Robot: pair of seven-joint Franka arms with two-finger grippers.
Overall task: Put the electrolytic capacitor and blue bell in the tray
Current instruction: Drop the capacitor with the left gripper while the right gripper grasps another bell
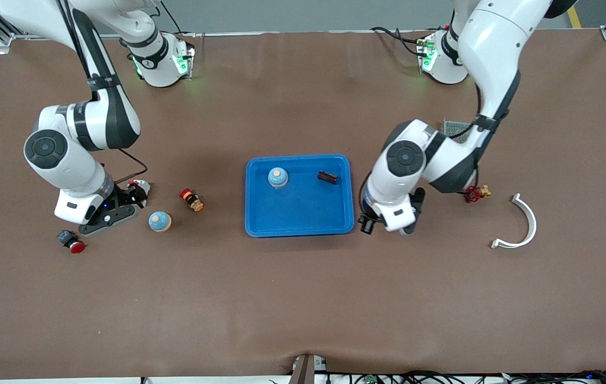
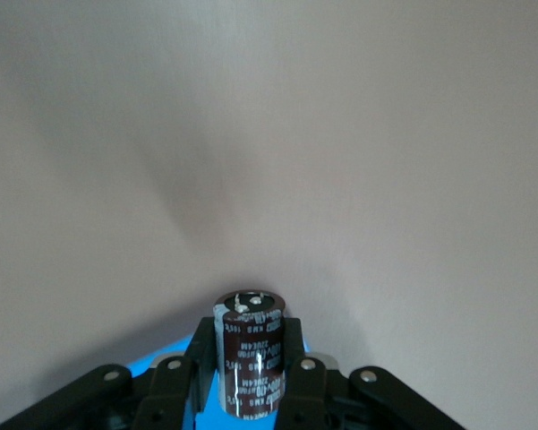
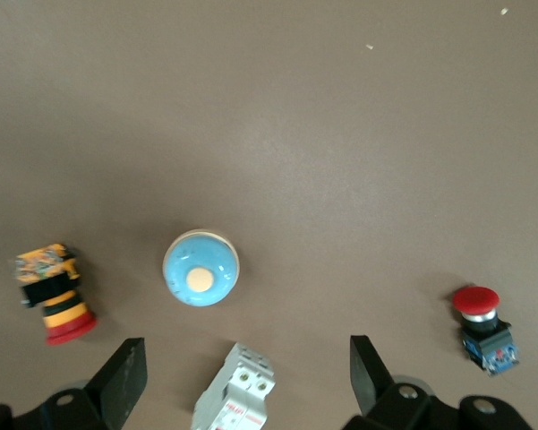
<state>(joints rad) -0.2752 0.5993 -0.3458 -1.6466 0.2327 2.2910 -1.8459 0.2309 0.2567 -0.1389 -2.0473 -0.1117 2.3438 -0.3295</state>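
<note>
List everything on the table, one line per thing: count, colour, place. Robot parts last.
tray: 1, bright blue, mid-table.
blue bell: 2, pale blue with cream tops; one in the tray, one on the table toward the right arm's end.
electrolytic capacitor: 2, dark brown; one lying in the tray, one held by the left gripper.
striped push button: 1, red, yellow and black, beside the table bell.
red push button: 1, red cap, near the right gripper.
circuit breaker: 1, white, under the right gripper.
valve: 1, red handle, beside the left arm.
curved bracket: 1, white, toward the left arm's end.
mesh box: 1, grey, partly hidden by the left arm.
left gripper: shut on capacitor, beside the tray.
right gripper: open, over the breaker.
</note>
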